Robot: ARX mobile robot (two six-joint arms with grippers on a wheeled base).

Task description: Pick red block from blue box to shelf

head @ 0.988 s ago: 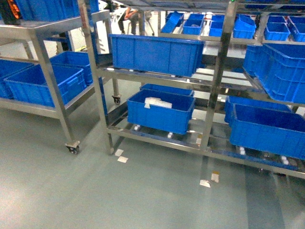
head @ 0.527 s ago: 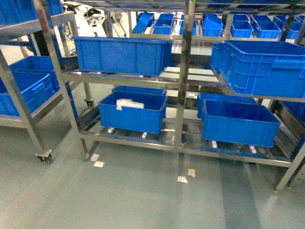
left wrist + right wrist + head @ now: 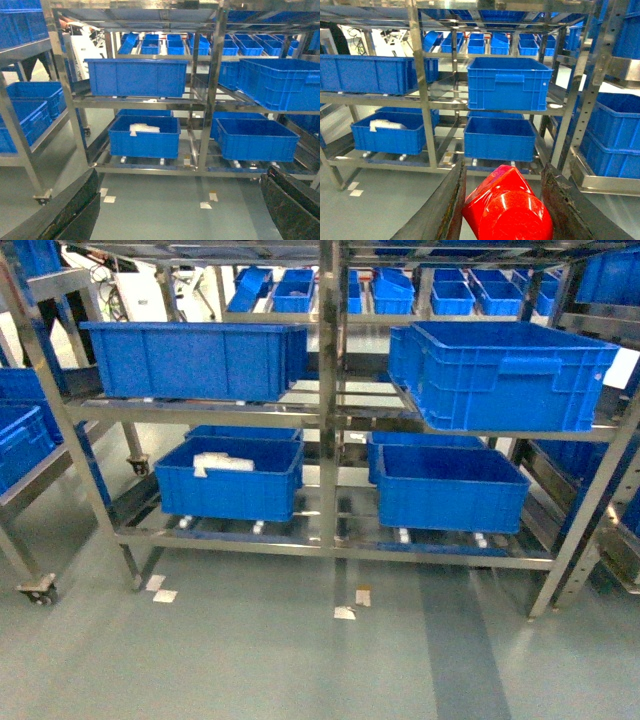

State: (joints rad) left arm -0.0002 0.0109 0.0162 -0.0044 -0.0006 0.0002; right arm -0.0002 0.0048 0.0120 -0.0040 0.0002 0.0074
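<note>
In the right wrist view, my right gripper (image 3: 504,172) is shut on the red block (image 3: 507,207). The glossy brick sits tilted between the two dark fingers, its round stud facing the camera. The shelf (image 3: 420,100) stands a short way ahead of it, a steel rack with several tiers; it fills the head view (image 3: 330,410) and shows in the left wrist view (image 3: 215,100). My left gripper (image 3: 181,176) is open, with only grey floor between its fingers. The blue box is in view. Neither gripper shows in the head view.
Bright blue ribbed crates (image 3: 500,375) fill the shelf's tiers; a lower one holds a white bundle (image 3: 222,462). A second rack on casters (image 3: 35,590) stands at the left and another (image 3: 615,125) at the right. Paper scraps (image 3: 345,612) lie on the floor.
The head view has swung to the right: the shelf has slid leftward in the frame and now sits square and central. The caster rack has moved to the left edge.
</note>
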